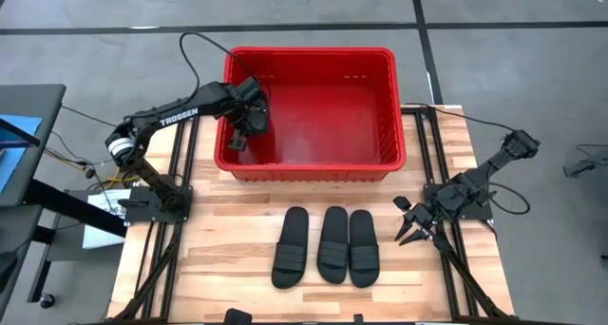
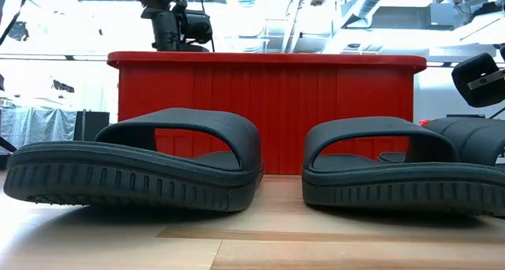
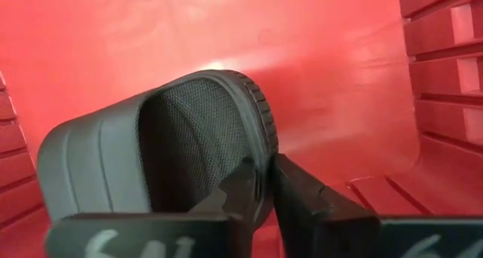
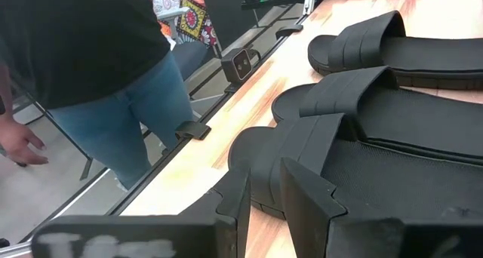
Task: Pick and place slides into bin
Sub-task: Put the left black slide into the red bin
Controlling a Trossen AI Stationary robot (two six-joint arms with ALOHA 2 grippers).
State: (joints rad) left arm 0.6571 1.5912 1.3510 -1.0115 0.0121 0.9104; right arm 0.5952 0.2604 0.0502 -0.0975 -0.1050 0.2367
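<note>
The red bin (image 1: 309, 163) stands at the table's far middle. My left gripper (image 1: 242, 127) reaches down into the bin's left end and is shut on one black slide (image 3: 158, 152). Three more black slides (image 1: 290, 247) (image 1: 332, 244) (image 1: 363, 247) lie side by side, soles down, on the wood in front of the bin. They fill the foreground of the low view (image 2: 142, 163). My right gripper (image 1: 413, 232) is open and empty just right of the rightmost slide (image 4: 302, 160), low over the table. My left gripper (image 3: 266, 184) pinches the slide's sole at one end. One finger (image 3: 241, 186) is on the footbed side and the other (image 3: 309, 201) on the underside. The fingers point down into the bin. The slide is tipped on edge near the bin's left wall; whether it touches the floor I cannot tell.
The rest of the bin's floor (image 1: 323, 125) is bare red plastic. A person in jeans (image 4: 113, 84) stands by the table's near edge, a hand (image 4: 23, 145) hanging low. Bare wood (image 1: 228, 258) lies left of the three slides.
</note>
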